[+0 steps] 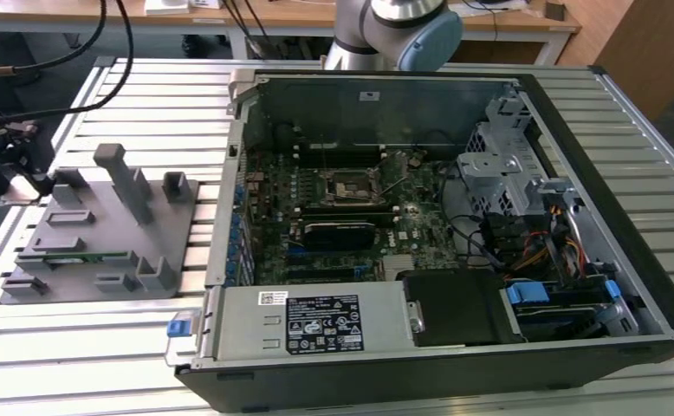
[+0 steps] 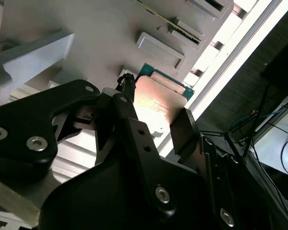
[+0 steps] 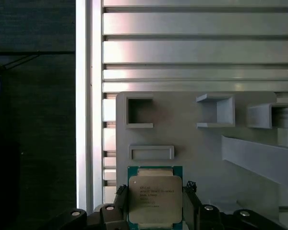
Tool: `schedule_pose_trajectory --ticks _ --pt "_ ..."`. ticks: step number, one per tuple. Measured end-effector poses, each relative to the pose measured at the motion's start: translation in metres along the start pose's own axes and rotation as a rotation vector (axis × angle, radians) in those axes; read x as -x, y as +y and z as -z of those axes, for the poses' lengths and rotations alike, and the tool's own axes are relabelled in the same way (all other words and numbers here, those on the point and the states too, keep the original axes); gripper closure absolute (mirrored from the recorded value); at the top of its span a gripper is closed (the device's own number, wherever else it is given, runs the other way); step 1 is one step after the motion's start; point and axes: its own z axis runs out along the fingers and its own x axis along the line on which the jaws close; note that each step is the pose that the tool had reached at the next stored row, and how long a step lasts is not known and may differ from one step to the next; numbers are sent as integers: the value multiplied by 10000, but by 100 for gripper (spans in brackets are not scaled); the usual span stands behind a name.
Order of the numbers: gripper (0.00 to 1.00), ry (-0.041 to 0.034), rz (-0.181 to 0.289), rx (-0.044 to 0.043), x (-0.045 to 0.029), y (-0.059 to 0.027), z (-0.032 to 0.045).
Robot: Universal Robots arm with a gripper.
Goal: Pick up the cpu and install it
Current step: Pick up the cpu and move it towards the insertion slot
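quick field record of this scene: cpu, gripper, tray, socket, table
cpu: metal top up, at the grey tray, near its edge; resting or lifted unclear
gripper: closed on the cpu, one finger at each side
socket: inside the open computer case, away from the gripper
table: slatted metal, carries tray and case

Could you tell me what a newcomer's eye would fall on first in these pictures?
Probably the cpu in the first wrist view, silvery on green, gripped by the tool in front of the grey tray. Next, in the exterior view, the open computer case with its motherboard bared, on the exterior view's right of the tray.
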Motion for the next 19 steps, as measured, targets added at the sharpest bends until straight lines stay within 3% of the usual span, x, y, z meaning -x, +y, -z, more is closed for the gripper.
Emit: schedule_pose_trajectory --ticks 19 --pt "46 -11 0 0 5 28 479"
